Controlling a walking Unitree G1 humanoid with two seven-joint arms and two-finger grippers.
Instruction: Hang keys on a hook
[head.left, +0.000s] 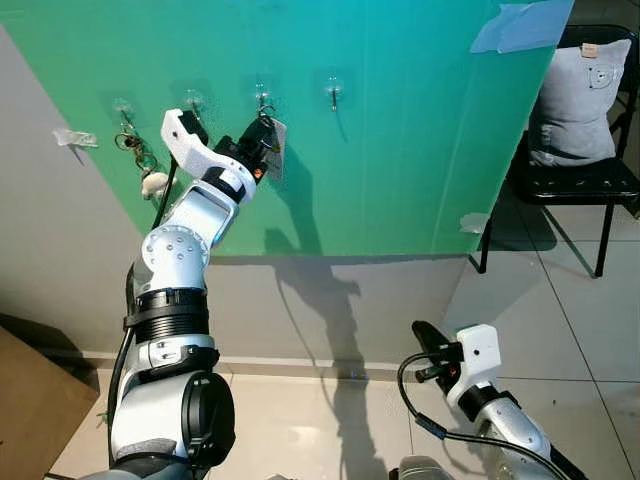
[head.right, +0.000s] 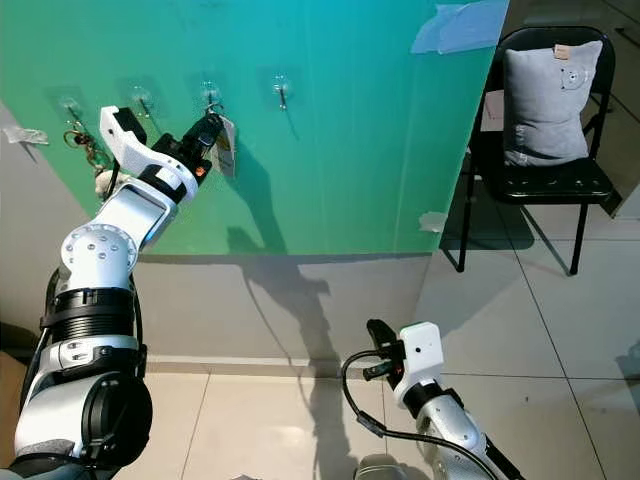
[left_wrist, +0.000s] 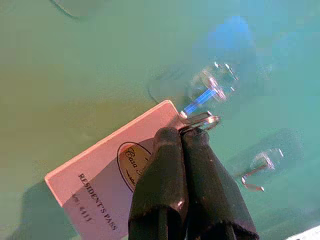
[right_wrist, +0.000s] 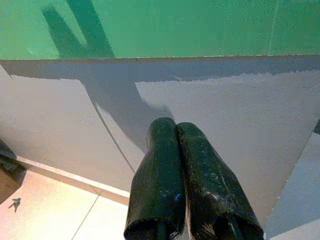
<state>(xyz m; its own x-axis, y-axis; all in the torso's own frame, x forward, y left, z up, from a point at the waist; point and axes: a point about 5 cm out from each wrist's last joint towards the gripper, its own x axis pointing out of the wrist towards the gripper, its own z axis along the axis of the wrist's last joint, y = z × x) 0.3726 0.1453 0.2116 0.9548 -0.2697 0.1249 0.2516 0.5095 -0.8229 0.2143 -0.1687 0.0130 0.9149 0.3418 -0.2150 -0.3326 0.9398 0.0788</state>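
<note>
Reaching up, head views: left end effector (head.left: 262, 133) is raised to the green board (head.left: 400, 150), right at the third clear hook (head.left: 262, 97) in the row, pinching a key ring with a white tag (head.left: 277, 148).
Other hooks: far-left hook (head.left: 124, 108) already carries a bunch of keys (head.left: 140, 155); the fourth hook (head.left: 334, 92) sits just beside the tag.
Off to the side: black chair (head.left: 590, 185) with a grey cushion (head.left: 580, 100) on the tiled floor (head.left: 580, 330).
Left wrist view: fingers (left_wrist: 165, 165) pressed together on the metal ring (left_wrist: 202, 121); the "RESIDENTS PASS" tag (left_wrist: 100, 180) lies against the board, ring just beside the suction hook (left_wrist: 212, 85).
Right wrist view: right end effector (right_wrist: 175, 131) closed with nothing in it, low by the grey wall (right_wrist: 225, 115).
</note>
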